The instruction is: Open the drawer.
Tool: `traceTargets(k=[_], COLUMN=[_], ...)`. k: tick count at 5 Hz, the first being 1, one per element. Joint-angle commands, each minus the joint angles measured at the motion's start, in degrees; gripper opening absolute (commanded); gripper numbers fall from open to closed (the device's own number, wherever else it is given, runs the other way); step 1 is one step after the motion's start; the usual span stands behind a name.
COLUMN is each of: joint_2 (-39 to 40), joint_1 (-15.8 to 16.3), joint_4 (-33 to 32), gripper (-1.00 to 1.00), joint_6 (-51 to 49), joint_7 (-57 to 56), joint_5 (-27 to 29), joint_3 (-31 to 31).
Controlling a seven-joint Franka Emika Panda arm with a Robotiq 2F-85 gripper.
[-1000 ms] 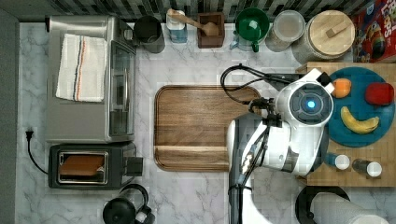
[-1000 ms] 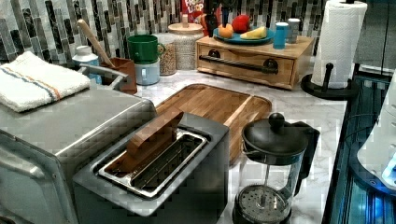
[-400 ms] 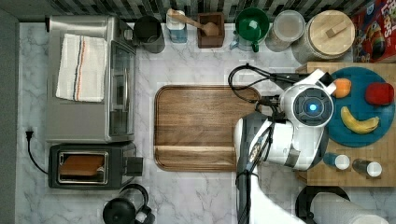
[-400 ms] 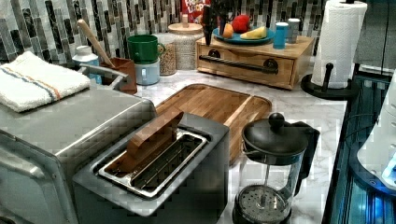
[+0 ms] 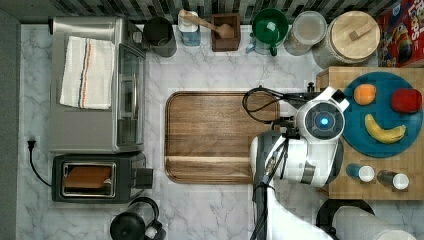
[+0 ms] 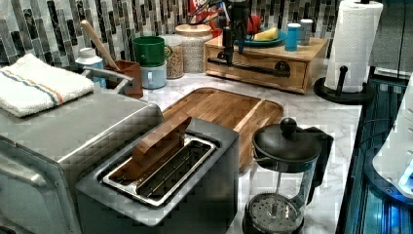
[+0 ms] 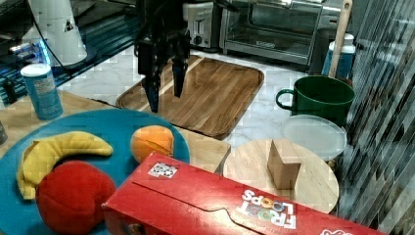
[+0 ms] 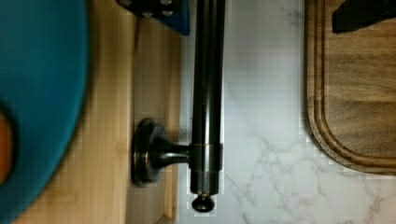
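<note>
In the top view, from left to right: toaster oven [image 5: 97,85] with folded towel [image 5: 87,71], toaster [image 5: 95,176], cutting board [image 5: 217,136] at the centre of the marble desk [image 5: 200,65], then the arm. The drawer [image 6: 265,61] sits at the top view's right, beyond the cutting board, closed, carrying a blue plate [image 5: 382,145] on top. In the right view, the gripper [image 7: 164,88] hangs pointing down with its fingers [image 7: 151,95] spread apart and nothing between them. In the left view, the gripper reaches the end of the black bar handle [image 8: 207,93]; contact cannot be determined.
</note>
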Motion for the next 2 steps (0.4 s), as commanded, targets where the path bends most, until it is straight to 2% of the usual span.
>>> traceTargets(k=[1, 2], joint_2=[3.28, 3.84], joint_1=[-0.98, 0.0], joint_4=[-0.88, -0.6], gripper=[1.0, 1.0], joint_6=[7.68, 8.12], joint_7=[0.82, 2.11], joint_5=[-1.45, -2.75], joint_3=[-0.51, -1.22])
